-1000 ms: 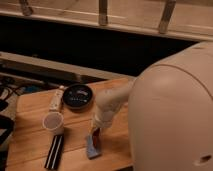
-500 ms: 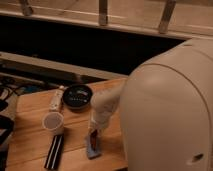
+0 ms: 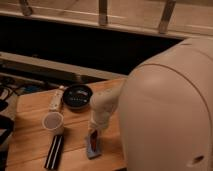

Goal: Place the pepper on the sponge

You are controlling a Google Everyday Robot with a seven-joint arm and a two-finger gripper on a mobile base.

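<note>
The blue-grey sponge [image 3: 93, 149] lies flat on the wooden table [image 3: 30, 107], near its front edge. The dark red pepper [image 3: 93, 139] is over the sponge and looks to be touching it. My gripper [image 3: 94, 132] hangs at the end of the white arm [image 3: 102, 107], directly above the pepper and in contact with its top. The arm's large rounded shell hides the right side of the table.
A round grey cup [image 3: 52, 121] stands left of the sponge, with a black-and-white striped bar [image 3: 54, 151] in front of it. Farther back are a black bowl [image 3: 77, 95] and a white elongated object [image 3: 56, 98]. Cables lie off the table's left edge.
The arm's shell now fills more of the right side of the view. The gripper stays over the sponge with the pepper beneath it, at about the same height as before.
</note>
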